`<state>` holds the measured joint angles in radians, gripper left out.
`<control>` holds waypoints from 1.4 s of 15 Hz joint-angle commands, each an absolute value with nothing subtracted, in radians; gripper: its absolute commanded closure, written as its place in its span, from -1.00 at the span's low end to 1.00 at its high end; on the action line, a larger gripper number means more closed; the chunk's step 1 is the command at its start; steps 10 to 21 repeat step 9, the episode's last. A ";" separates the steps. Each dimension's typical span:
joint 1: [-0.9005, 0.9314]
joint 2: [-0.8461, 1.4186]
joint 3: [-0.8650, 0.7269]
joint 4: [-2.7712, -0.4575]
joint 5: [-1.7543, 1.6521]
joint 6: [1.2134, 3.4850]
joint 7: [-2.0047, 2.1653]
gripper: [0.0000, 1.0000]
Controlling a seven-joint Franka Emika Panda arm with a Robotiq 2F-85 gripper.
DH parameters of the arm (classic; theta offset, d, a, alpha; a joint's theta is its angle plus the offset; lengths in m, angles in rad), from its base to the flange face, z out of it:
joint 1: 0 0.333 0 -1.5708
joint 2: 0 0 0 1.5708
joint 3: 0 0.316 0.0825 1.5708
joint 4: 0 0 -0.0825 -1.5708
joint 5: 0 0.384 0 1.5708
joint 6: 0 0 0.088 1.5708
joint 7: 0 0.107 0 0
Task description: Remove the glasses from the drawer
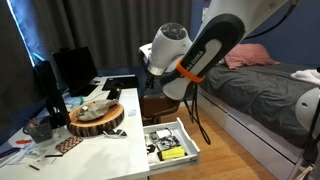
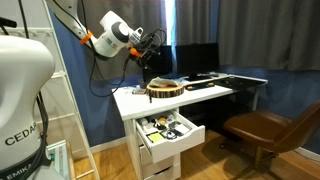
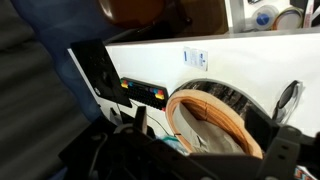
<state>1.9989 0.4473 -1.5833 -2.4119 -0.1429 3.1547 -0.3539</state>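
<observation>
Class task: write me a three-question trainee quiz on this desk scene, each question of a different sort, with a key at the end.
1. True or false: the drawer is pulled open.
2. Multiple choice: where is the pincer?
A) down inside the drawer
B) raised in the air, above desk height
C) gripping the drawer's front
3. Fill in the blank: the round wooden slab lies on top of the ____.

Key: 1 true; 2 B; 3 desk.
</observation>
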 commanded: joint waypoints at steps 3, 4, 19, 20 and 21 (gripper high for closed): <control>2.378 0.259 -2.001 -2.532 -0.110 3.177 -0.409 -1.00; 2.451 0.221 -2.078 -2.543 -0.103 3.194 -0.418 -1.00; 2.482 0.227 -2.122 -2.552 -0.124 3.199 -0.389 -1.00; 2.482 0.227 -2.122 -2.552 -0.124 3.199 -0.389 -1.00; 2.482 0.227 -2.122 -2.552 -0.124 3.199 -0.389 -1.00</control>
